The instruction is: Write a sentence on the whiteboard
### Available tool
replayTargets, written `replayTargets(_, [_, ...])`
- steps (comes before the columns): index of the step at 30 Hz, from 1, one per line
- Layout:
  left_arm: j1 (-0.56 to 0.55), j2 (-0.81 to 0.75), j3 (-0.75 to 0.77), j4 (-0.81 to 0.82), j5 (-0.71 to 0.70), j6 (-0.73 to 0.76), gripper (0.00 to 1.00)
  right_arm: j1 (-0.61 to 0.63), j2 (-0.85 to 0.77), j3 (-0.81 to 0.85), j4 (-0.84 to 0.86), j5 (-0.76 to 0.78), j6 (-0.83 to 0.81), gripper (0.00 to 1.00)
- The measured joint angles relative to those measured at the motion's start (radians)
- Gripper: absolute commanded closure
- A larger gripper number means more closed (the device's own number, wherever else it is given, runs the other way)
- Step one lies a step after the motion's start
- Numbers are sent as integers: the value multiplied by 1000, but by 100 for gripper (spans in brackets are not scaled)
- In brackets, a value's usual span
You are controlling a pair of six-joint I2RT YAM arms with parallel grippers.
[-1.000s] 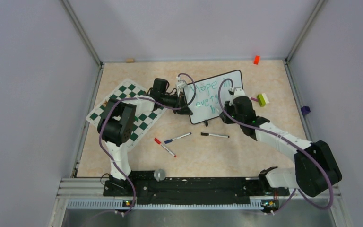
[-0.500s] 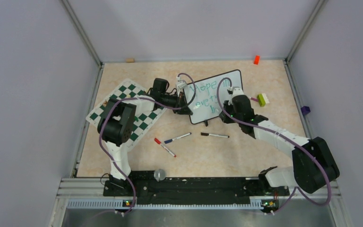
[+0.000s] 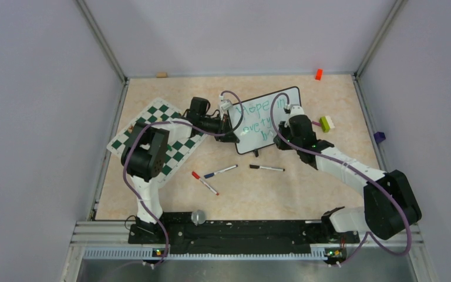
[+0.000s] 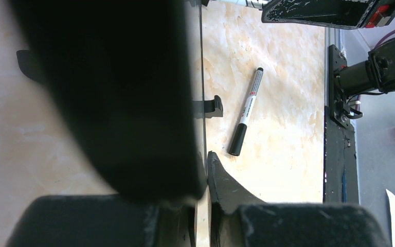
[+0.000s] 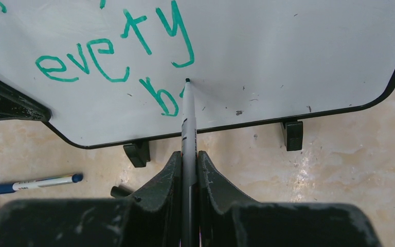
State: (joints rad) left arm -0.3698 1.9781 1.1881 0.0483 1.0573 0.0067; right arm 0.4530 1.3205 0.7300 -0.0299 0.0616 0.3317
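The whiteboard (image 3: pixel 292 97) sits toward 12 o'clock on the counter. The right pincer (image 5: pixel 189 157) is clamped on a green marker (image 5: pixel 187 118), its tip touching the board just at 3 o'clock of the "b" in the sentence (image 5: pixel 103 51). The left pincer (image 4: pixel 200 175) appears pinched on the board's 9 o'clock edge, though that view is dark.

Risks:
- Heavy tip pressure could skid the board.
- A weak left hold could let it pivot and distort the letters.

I see my left arm (image 3: pixel 148 191) and right arm (image 3: pixel 345 170) as white links with black joints, a purple cable (image 3: pixel 130 183) looping along each, bases (image 3: pixel 142 230) at six o'clock. The right gripper (image 5: pixel 189 154) has scuffed black wedge fingers (image 5: pixel 220 191).
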Motion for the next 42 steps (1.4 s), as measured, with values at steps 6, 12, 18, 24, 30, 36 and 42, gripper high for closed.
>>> replayTargets(6, [0,0,0,0,0,0,100,0,0,0,0,-1,1,100])
replayTargets(12, [0,0,0,0,0,0,100,-3,0,-11,10,-6,2,100])
replayTargets(18, [0,0,0,-2,-1,-1,100,-4,-1,-43,13,-13,2,100])
replayTargets(24, [0,0,0,-2,-1,-1,100,-4,-1,-43,13,-14,2,100])
replayTargets(30, [0,0,0,-2,-1,-1,100,-4,-1,-41,13,-13,2,100])
replayTargets(36, [0,0,0,-2,-1,0,100,-5,4,-11,-21,-6,1,100])
replayTargets(42, [0,0,0,-2,-1,0,100,-12,5,-8,-23,-6,1,100])
